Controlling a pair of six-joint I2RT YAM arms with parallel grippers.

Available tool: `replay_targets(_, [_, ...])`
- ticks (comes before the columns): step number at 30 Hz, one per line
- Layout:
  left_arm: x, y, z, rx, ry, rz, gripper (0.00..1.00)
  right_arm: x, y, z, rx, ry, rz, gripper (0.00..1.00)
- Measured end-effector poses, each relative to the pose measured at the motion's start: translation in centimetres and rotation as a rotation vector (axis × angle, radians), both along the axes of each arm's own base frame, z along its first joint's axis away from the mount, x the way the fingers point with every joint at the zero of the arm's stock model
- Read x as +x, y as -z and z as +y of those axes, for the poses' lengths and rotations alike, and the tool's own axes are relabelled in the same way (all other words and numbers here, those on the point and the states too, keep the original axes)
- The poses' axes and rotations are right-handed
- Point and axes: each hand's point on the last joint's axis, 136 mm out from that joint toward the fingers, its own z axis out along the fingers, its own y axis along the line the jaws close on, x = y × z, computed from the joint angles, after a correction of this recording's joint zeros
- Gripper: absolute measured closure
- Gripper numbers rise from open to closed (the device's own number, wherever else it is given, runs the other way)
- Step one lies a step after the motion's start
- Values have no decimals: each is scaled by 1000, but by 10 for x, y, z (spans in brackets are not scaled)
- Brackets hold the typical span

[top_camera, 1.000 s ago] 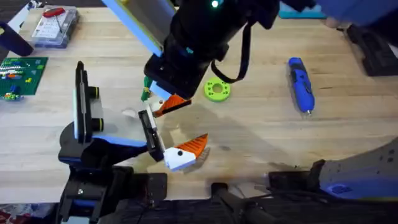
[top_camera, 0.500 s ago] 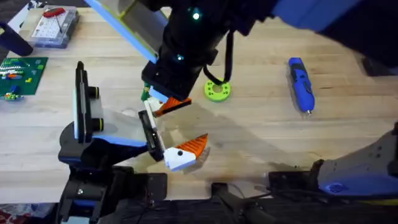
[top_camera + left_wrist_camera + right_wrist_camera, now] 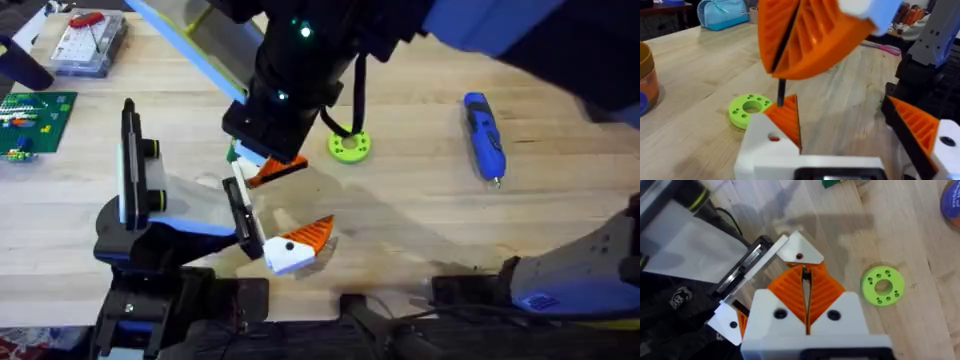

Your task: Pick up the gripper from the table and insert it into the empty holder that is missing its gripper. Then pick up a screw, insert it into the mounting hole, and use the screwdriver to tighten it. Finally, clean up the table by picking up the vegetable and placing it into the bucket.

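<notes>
Overhead: screwdriver [image 3: 483, 135], bright blue, pen-shaped, flat on worktop [image 3: 420, 220], well apart from right pincer [image 3: 265, 160].
Left wrist: left pincer [image 3: 840, 107] spread wide, holding nothing.
Right wrist: right pincer pressed closed on slim dark screw [image 3: 803, 275].

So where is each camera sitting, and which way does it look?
Overhead: above the arm bases, looking down and forward at the table; both arms show.
Left wrist: on the left arm, looking along the table; its own open left pincer shows up close.
Right wrist: on the right arm, looking down; its own shut right pincer shows up close.
Shared: all three see the lime-green ring; the left wrist view also sees the right pincer.
</notes>
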Motion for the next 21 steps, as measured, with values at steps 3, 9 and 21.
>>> replay_targets(3, [0, 0, 0, 0, 0, 0, 10, -1, -1, 3, 13, -6, 0, 994])
replay_targets(9, [0, 0, 0, 0, 0, 1, 10, -5, -2, 7, 21, -23, 1, 994])
replay_targets(21, [0, 0, 0, 0, 0, 0, 10, -5, 7, 10, 2, -26, 13, 994])
